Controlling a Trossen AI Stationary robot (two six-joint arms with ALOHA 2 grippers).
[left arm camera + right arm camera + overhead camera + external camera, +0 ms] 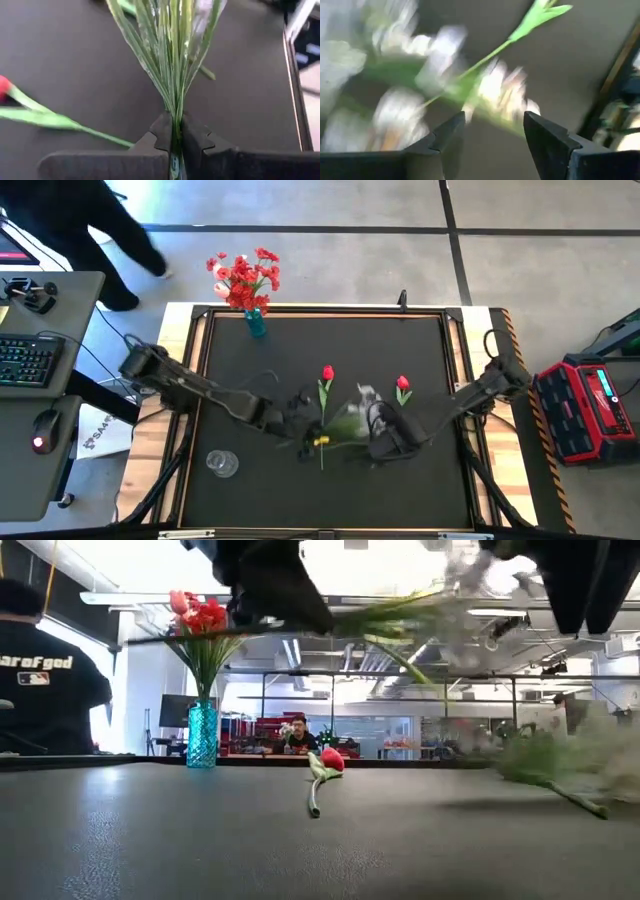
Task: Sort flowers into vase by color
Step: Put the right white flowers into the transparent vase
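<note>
1. The left end effector [176,142] sits over the middle of the black tabletop [330,370], its fingers [197,142] clamped on the green stem of the white-blossom spray [352,415].
2. From the left wrist view the stem fans upward into many thin green blades directly out of that grip, so the spray is off the surface at that end.
3. The spray's pale blossoms stretch toward the right arm, blurred in the overhead view, just beside the right end effector [385,442].
4. The right end effector [492,132] has its two fingers well apart, with nothing between them; the white blossoms [395,110] hover just in front of it.
5. A red tulip bud [327,374] lies on the tabletop with its long stem running toward the near edge, close to the left end effector.
6. A second red tulip bud [403,385] lies near the right arm, between the spray and that arm's forearm.
7. At the far edge stands a blue vase [256,322] holding a bunch of red blooms [243,275], upright and well apart from both arms.
8. A clear glass vase [221,464] stands near the front left of the tabletop.
9. A person in dark clothing [45,680] stands beyond the far left corner, beside a desk with a keyboard [25,360].
</note>
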